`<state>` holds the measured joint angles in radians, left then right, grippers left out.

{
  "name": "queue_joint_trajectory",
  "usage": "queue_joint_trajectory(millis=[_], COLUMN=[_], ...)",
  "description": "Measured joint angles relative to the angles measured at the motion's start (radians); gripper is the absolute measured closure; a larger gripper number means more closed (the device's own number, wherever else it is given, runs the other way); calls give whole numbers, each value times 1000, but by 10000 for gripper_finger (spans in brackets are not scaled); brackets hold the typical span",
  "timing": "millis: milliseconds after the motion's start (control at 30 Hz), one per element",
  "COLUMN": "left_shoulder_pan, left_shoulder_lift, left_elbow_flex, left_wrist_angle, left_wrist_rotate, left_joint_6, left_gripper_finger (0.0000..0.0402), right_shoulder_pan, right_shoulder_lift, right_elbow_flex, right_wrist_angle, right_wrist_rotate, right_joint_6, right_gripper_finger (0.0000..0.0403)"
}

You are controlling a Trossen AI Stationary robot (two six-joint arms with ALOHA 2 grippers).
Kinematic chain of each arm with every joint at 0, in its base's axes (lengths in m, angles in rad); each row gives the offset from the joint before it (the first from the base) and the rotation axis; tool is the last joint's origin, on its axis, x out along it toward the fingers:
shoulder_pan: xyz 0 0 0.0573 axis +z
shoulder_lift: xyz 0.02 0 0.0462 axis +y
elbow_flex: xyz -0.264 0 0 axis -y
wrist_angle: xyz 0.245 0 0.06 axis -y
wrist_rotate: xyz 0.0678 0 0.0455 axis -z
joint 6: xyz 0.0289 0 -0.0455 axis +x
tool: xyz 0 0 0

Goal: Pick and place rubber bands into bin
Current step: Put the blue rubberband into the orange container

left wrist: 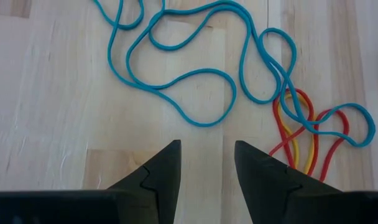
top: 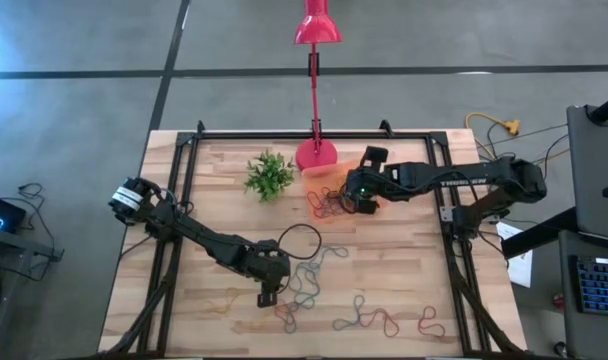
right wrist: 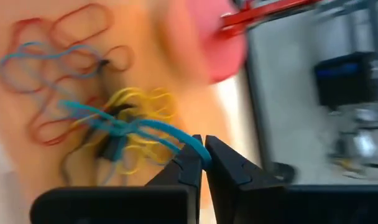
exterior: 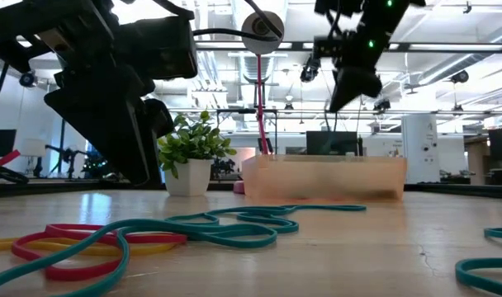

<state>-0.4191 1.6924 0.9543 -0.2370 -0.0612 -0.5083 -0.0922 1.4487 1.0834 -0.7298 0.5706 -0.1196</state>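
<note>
While my right end effector (right wrist: pixel 203 152) hung over the orange bin (top: pixel 329 176), pinched on a blue rubber band (right wrist: pixel 145 129), my left end effector (left wrist: pixel 206 163) stood open above loose bands (left wrist: pixel 195 68) on the worktop (top: pixel 404 270).

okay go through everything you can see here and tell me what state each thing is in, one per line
Left gripper: jaws open, empty, over the loose bands.
Right gripper: jaws shut on a blue rubber band, above the bin.
Bin: upright, holding a tangle of bands.
Loose rubber bands: flat on the table, outside the bin.
Lamp: upright.
Plant: upright.
</note>
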Motion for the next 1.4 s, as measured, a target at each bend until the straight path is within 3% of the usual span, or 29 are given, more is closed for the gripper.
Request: queue_joint_trajectory(millis=[200,500,767,1033,1233,1400], left_shoulder_pan=[0,0,1,22,41,59], left_shoulder_lift=[0,0,-1,-1,14,55], left_elbow_flex=[0,0,1,2,1,5], left_wrist_angle=[31,55,139,151,162,199], left_wrist_rotate=[0,-9,-50,-158,-220,-227], left_joint_6=[0,50,171,213,310,374], left_gripper_finger=[268,268,268,268,268,268], right_shoulder_pan=[-42,-43,44,306,579,783], right_shoulder_lift=[9,-20,-139,-272,-291,-261], right_elbow_flex=[-71,-89,-78,-96,-151,-177], right_wrist_angle=[19,32,33,60,276,381], right_wrist_rotate=[-153,-158,-223,-291,-280,-91], right_joint_6=[36,65,67,221,217,225], right_gripper_finger=[356,262,250,261,262,268])
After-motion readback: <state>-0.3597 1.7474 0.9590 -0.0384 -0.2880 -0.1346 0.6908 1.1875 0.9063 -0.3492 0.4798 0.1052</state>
